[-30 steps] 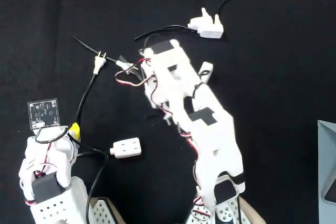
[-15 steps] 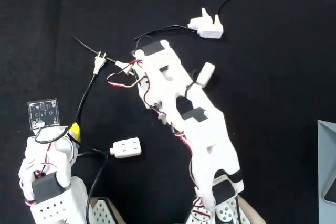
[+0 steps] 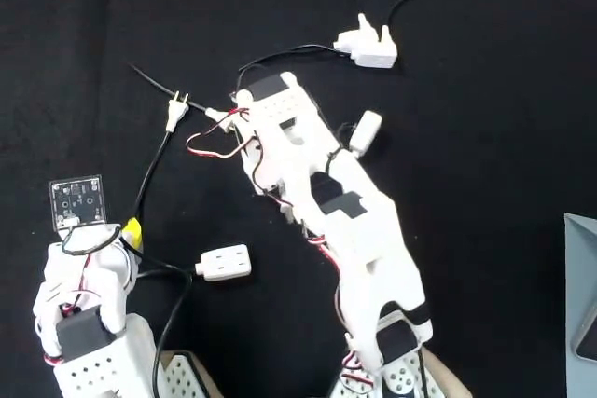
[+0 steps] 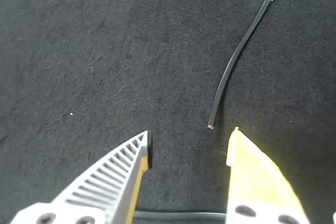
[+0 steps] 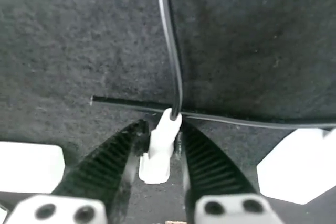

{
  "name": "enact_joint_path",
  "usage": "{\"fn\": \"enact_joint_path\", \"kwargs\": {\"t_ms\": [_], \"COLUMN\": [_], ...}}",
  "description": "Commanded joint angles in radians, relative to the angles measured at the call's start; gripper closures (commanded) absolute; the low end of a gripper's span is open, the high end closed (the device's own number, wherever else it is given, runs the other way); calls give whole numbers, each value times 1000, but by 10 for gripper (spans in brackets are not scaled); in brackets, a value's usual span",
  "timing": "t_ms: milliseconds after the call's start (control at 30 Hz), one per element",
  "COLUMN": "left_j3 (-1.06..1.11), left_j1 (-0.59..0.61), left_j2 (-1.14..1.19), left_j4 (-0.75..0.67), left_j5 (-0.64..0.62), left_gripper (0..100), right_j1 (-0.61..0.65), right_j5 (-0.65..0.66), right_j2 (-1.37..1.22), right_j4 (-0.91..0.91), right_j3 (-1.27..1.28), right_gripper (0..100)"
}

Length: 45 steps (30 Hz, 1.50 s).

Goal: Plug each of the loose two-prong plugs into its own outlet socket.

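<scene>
A white two-prong plug [image 3: 218, 116] on a black cord lies at mid-table, and my right gripper [image 3: 231, 116] is shut on it. In the right wrist view the plug [image 5: 160, 148] sits between the dark fingers [image 5: 118, 153], its cord running away over the cloth. A second loose plug [image 3: 174, 115] lies just left of it, prongs pointing away. A white outlet socket [image 3: 226, 262] rests near my left arm. My left gripper [image 4: 189, 132] stands open above bare cloth, close to a cut cord end [image 4: 210, 126]. A far outlet [image 3: 375, 51] has a plug in it.
A small camera board sits at the left on my left gripper. Black cords cross the cloth between the plugs and outlets. A grey object [image 3: 583, 286] sits at the right edge. The table is covered in black cloth [image 3: 485, 156].
My right arm has swung a little to the left, bringing its gripper onto the middle plug. The left arm and the other plug have stayed put.
</scene>
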<state>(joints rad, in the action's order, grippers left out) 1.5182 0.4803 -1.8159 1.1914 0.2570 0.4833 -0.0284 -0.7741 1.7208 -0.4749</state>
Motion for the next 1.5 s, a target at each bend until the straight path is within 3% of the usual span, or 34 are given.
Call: {"fn": "enact_joint_path", "kwargs": {"t_ms": [0,467,600,900,1233,1467], "left_j3": [-7,-7,-7,-7,-13,-58], "left_j1": [7,7,7,7,5,4], "left_j2": [-5,-5,-5,-5,-5,-5], "left_j4": [5,5,5,5,-52,-190], "left_j5": [3,3,3,3,-11,-219], "left_gripper": [759,759,759,759,758,754], "right_j1": [17,12,15,18,120,187], "right_j5": [-12,-54,-54,-51,-44,-48], "right_j2": [13,25,25,76,513,843], "right_j4": [37,40,40,40,31,-133], "right_j3": [-13,-35,-42,-35,180,430], "right_gripper": [912,916,988,987,987,987]}}
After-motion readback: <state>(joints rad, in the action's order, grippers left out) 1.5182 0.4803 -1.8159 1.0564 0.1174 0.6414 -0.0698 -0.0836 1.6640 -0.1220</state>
